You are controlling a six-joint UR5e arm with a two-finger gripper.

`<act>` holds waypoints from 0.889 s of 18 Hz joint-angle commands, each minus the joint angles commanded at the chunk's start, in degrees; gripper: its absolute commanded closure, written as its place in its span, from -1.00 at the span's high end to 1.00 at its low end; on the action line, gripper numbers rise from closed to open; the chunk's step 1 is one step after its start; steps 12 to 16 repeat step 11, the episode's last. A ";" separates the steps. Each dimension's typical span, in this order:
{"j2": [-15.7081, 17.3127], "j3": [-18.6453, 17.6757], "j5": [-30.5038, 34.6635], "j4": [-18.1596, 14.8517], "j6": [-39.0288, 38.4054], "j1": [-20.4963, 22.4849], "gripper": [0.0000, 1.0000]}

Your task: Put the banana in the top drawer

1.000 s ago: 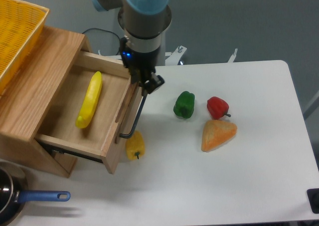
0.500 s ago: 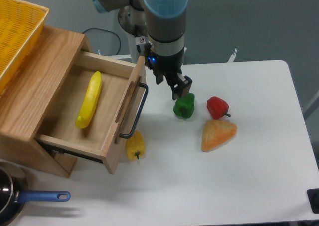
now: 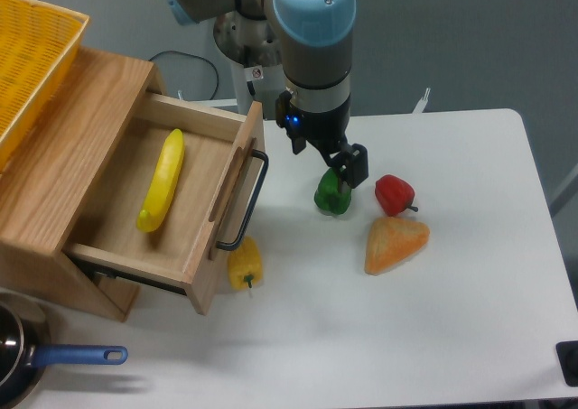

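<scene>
The banana (image 3: 163, 180), long and plain yellow, lies lengthwise inside the top drawer (image 3: 203, 246). The drawer is a light-wood box pulled out of its cabinet, with a black bar handle (image 3: 250, 201) on its front panel. My gripper (image 3: 346, 167) hangs to the right of the drawer, high above the green bell pepper (image 3: 331, 196) on the white table. Its fingers stand apart and hold nothing.
A red bell pepper (image 3: 395, 194) and an orange-yellow wedge (image 3: 395, 244) lie right of the green one. A small yellow bell pepper (image 3: 245, 264) sits by the drawer's front corner. A yellow mesh basket (image 3: 32, 57) rests on the cabinet. A blue-handled pan (image 3: 54, 358) is at bottom left.
My gripper has moved right, from the drawer's front panel and handle to over the green pepper. The banana and drawer have not moved.
</scene>
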 joint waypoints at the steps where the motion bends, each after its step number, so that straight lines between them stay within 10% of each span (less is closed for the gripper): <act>1: -0.17 -0.26 0.09 0.97 0.00 -0.09 1.00; 16: -2.11 -1.05 -0.53 1.33 0.00 0.00 1.00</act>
